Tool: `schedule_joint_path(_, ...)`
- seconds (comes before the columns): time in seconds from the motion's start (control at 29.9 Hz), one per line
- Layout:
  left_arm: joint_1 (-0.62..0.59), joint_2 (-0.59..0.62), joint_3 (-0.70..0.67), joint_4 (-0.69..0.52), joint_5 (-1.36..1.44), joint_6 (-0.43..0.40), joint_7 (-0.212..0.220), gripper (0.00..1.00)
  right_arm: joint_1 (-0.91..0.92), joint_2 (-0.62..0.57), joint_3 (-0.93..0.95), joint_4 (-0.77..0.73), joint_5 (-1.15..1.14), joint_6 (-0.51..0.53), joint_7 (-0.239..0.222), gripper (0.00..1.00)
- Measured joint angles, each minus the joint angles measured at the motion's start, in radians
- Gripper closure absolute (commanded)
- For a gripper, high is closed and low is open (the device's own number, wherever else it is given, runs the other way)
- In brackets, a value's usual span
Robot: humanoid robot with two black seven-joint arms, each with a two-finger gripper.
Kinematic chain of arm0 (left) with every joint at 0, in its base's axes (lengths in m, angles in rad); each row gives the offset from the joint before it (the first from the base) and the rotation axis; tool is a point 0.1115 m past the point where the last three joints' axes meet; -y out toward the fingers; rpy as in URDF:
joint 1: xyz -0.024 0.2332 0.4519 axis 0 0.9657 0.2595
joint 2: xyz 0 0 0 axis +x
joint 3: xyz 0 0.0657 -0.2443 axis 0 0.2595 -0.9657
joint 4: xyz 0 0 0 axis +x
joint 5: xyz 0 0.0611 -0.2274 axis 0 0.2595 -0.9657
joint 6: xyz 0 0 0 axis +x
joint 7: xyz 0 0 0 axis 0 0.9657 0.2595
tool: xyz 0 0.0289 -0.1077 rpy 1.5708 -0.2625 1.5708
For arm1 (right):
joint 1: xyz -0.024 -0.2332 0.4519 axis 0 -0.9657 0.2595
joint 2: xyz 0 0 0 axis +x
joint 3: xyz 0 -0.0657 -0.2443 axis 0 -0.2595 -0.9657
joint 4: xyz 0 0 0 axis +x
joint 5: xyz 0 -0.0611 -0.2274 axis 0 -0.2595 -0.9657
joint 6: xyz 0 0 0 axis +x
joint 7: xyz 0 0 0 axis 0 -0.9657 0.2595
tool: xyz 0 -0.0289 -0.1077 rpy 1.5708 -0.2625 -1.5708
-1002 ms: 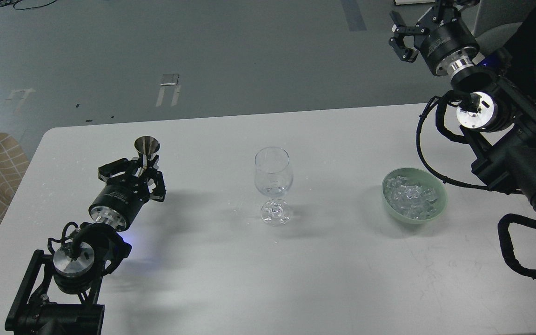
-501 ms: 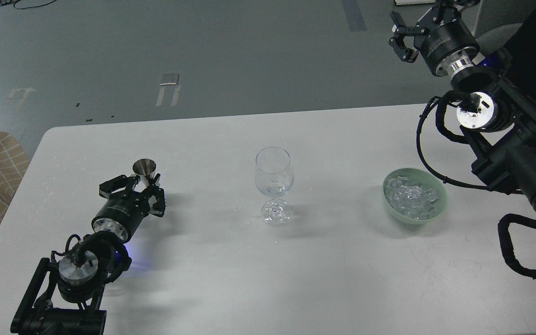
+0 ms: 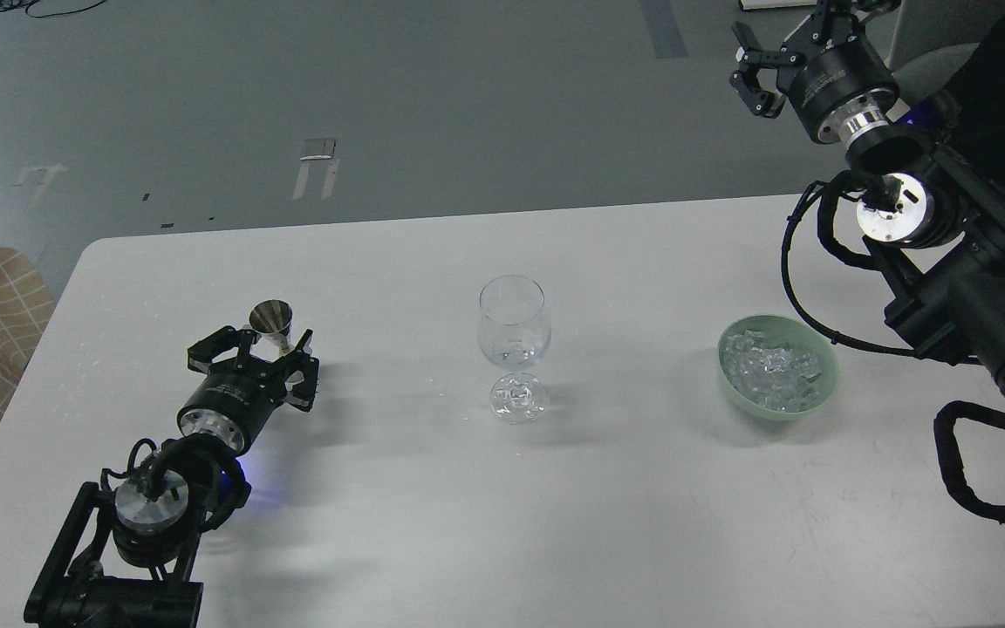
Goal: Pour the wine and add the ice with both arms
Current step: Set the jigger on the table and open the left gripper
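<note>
steel jigger between left gripper fingers

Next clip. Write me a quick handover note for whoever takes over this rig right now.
Left claw: open, fingers either side of the small metal cup on the table; whether they touch it is unclear.
Right claw: open, empty, raised beyond the table's far edge.
Wine glass: upright mid-table; no ice visible in it.
Ice: heaped in the green bowl, right of the glass.
Done: hard to say.
Left: add ice.

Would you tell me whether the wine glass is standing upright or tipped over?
Upright: the glass stands on its foot on the table, bowl above stem.
</note>
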Motion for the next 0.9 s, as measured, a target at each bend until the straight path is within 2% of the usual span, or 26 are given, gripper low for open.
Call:
schedule_joint_path(0.03,0.0,0.0,0.001,-0.002,0.0,0.0,0.0,0.03,0.0,0.0,0.0,0.0,0.0,0.0,0.0,0.0)
schedule_joint_path(0.17,0.01,0.002,0.002,-0.014,-0.001,-0.009,0.013,0.03,0.001,0.0,0.0,0.0,0.0,0.0,0.0,0.0)
schedule_joint_path(0.37,0.087,0.007,0.002,-0.053,-0.003,-0.095,0.038,0.02,-0.003,-0.002,0.0,0.0,0.0,0.0,0.0,0.0)
schedule_joint_path(0.5,0.142,0.019,-0.002,-0.092,-0.004,-0.113,0.05,0.02,-0.007,-0.003,0.0,0.0,0.0,0.0,0.0,0.0)
schedule_joint_path(0.63,0.185,0.048,-0.019,-0.106,-0.013,-0.124,0.055,0.02,-0.009,-0.005,0.0,0.001,0.0,0.0,0.0,0.0)
schedule_joint_path(0.9,0.211,0.095,-0.079,-0.098,-0.024,-0.198,0.057,0.02,-0.014,-0.003,0.001,0.002,0.0,0.002,0.0,0.0)
